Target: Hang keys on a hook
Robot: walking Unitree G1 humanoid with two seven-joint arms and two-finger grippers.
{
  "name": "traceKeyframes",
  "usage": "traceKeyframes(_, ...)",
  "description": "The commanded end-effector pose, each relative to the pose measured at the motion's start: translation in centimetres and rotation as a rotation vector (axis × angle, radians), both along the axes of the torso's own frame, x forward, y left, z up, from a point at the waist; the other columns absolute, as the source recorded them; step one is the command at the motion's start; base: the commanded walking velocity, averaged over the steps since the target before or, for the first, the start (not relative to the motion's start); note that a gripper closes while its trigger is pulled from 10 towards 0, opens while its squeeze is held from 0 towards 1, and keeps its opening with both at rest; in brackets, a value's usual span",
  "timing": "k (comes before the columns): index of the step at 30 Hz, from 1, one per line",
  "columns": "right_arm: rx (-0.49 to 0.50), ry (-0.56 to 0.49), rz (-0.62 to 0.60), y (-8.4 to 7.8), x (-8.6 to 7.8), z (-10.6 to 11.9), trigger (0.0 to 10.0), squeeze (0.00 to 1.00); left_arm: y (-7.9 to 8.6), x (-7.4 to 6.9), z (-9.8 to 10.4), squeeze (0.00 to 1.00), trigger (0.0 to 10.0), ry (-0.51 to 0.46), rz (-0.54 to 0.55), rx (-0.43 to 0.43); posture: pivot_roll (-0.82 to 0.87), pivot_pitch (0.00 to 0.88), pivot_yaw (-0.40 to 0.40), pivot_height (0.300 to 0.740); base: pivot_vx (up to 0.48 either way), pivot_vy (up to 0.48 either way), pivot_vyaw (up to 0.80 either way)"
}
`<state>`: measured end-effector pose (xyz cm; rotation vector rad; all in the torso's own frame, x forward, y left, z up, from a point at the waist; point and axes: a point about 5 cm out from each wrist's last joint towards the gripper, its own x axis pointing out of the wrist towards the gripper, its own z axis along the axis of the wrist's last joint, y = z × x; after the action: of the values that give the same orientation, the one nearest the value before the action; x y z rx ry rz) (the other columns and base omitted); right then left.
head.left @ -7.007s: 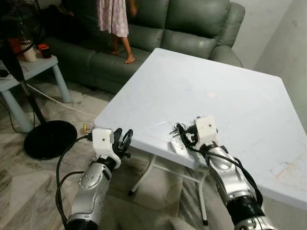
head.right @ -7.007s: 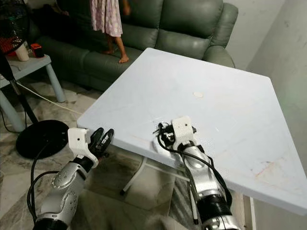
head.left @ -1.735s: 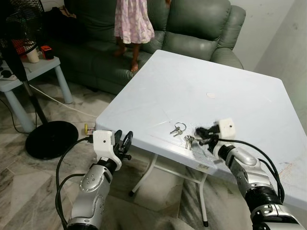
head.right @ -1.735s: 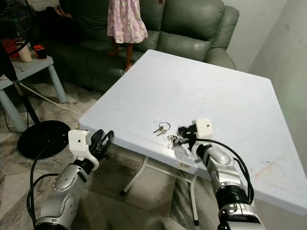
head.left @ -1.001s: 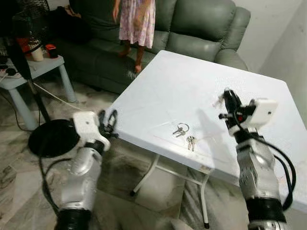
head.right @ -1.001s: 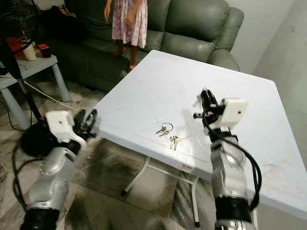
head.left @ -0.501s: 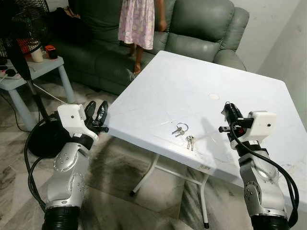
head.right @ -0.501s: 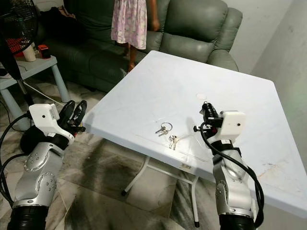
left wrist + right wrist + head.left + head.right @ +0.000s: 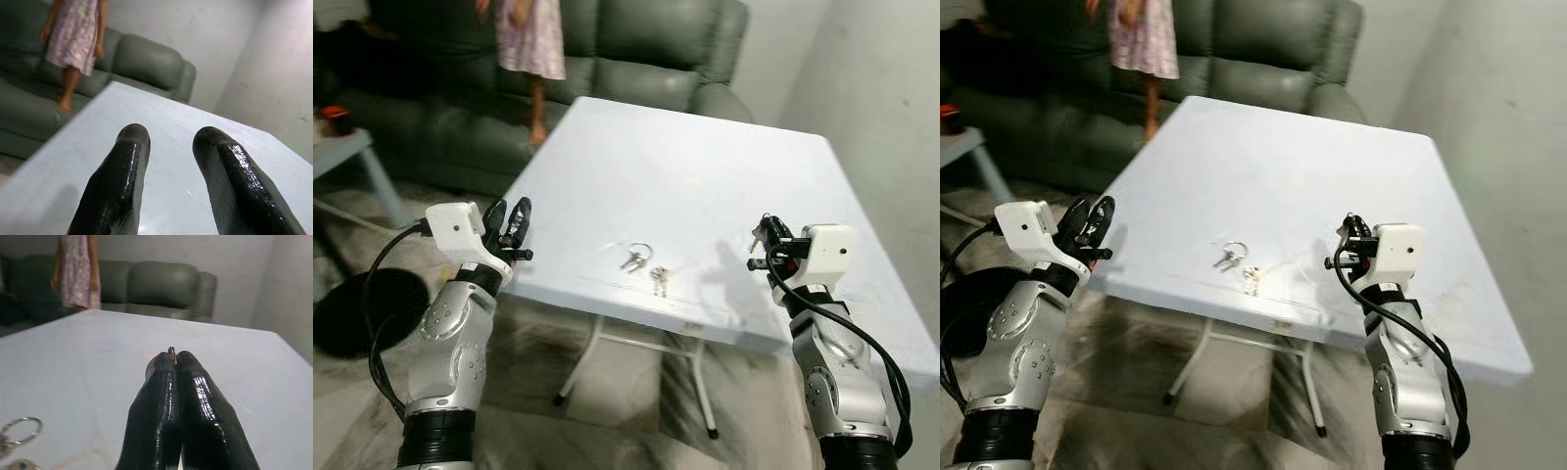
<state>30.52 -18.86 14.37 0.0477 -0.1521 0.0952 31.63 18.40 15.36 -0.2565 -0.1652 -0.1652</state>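
A ring with keys (image 9: 634, 257) and a second small bunch of keys (image 9: 658, 277) lie flat near the front edge of the white table (image 9: 685, 166). My right gripper (image 9: 766, 245) hovers above the table to the right of them. Its fingers (image 9: 195, 396) are pressed shut, and a thin brassy metal piece (image 9: 172, 350) pokes out at their tips. In the right wrist view the key ring (image 9: 19, 427) lies low beside the fingers. My left gripper (image 9: 514, 220) is raised at the table's left front corner, open and holding nothing, its fingers (image 9: 122, 171) apart.
A dark green sofa (image 9: 636, 39) stands behind the table, with a person in a pale dress (image 9: 530, 39) standing on it. A light wall (image 9: 881, 117) runs close along the table's right side. A small side table (image 9: 342, 152) and a fan base (image 9: 342, 313) are at far left.
The whole picture has shifted to the left, so the camera moved. Both arms keep about the same raised pose, the right gripper stays shut, and the keys lie where they were.
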Motion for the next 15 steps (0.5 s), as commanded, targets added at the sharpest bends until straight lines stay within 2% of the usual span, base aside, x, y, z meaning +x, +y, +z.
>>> traceKeyframes(1, -0.014, -0.018, -0.009, -0.19, 0.06, 0.71, 10.0, 0.00, 0.03, 0.32, 0.39, 0.00, 10.0, -0.004, 0.002, 0.001, 0.18, 0.000, -0.102, 0.736, 0.000, 0.000, -0.74)
traceKeyframes(15, -0.029, -0.007, 0.001, -0.12, 0.28, 0.70, 10.0, 0.00, 0.29, 0.34, 0.15, 0.00, 10.0, 0.001, 0.027, 0.011, 0.19, 0.000, -0.121, 0.736, 0.000, 0.000, -0.74)
